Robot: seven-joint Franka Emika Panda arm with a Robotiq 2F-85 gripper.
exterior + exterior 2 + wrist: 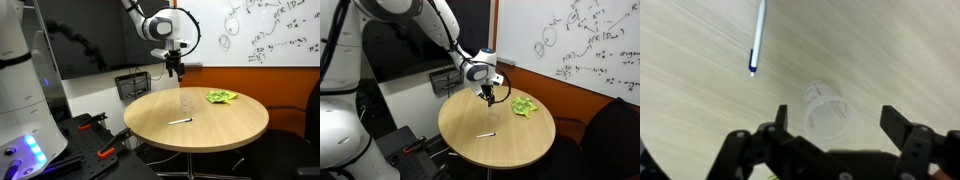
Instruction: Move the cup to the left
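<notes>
Clear cylindrical cup (827,110) on round, wood-grain table (232,124)

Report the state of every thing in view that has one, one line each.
Clear plastic cup: upright on the round wooden table, looks empty, not gripped.
Robotiq gripper: open, hovering above the cup, not touching it.
Slim white pen: lying flat on the table, apart from the cup.
Green crumpled sheet: lying crumpled near the table's edge.
</notes>
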